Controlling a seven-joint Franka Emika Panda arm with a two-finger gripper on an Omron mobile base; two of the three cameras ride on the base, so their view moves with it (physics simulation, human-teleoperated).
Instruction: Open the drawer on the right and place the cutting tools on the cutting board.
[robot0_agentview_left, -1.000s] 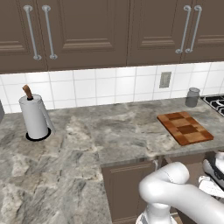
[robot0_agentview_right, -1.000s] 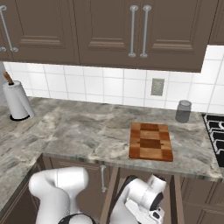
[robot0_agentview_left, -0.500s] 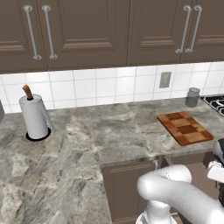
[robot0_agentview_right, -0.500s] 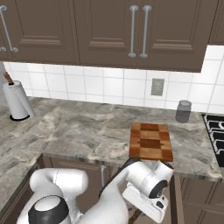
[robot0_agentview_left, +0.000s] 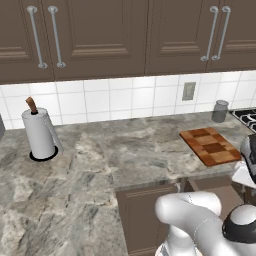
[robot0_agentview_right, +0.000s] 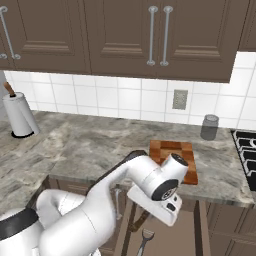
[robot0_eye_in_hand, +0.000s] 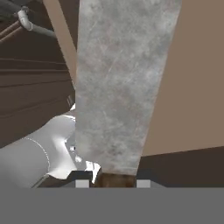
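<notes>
while drawer (robot0_agentview_right: 165, 235) stands open, fork (robot0_agentview_right: 144, 241) lies inside.

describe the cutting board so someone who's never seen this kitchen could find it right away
Follow the grey marbled counter rightward toward the stove. The cutting board lies flat there, near the counter's front edge, in front of a small grey canister. Its checker pattern of light and reddish-brown wooden blocks sets it apart.
</notes>
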